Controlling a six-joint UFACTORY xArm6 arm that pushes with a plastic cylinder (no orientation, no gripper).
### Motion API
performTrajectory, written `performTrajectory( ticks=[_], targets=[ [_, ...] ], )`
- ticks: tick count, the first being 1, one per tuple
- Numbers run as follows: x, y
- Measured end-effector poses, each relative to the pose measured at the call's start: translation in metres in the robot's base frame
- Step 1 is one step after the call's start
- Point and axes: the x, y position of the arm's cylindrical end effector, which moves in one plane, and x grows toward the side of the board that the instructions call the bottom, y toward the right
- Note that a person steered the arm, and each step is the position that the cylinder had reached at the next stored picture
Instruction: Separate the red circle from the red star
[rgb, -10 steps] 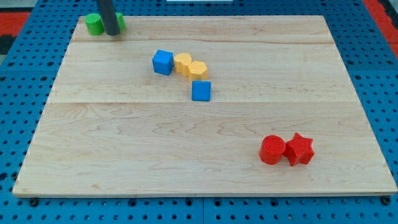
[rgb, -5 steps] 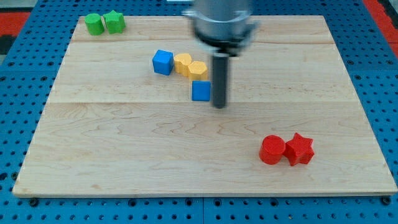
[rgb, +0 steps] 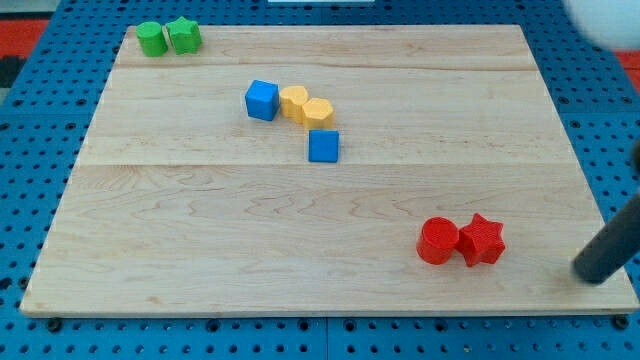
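Camera view: my tip (rgb: 590, 277), a bare rod gripping nothing, is now sitting at four o'clock, having swept across from beside the blue block. The red circle (rgb: 438, 241) is touching the red star (rgb: 482, 240); open board (rgb: 250, 250) is lying toward nine o'clock.

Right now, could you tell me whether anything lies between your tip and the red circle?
Yes: the red star does. My tip is at its right, the red circle touches its left, so a straight push meets the star first.
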Motion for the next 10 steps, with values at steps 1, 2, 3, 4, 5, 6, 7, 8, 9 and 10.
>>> performTrajectory(
  ticks=[1,2,3,4,5,6,7,8,9,10],
  targets=[
    [-0.025,-0.062],
    [-0.026,0.002],
    [-0.036,-0.009],
    [-0.030,-0.100],
    [-0.028,-0.150],
    [-0.026,-0.114],
    [-0.056,-0.118],
    [-0.078,-0.186],
    [-0.121,-0.240],
    [-0.131,-0.208]
  ],
)
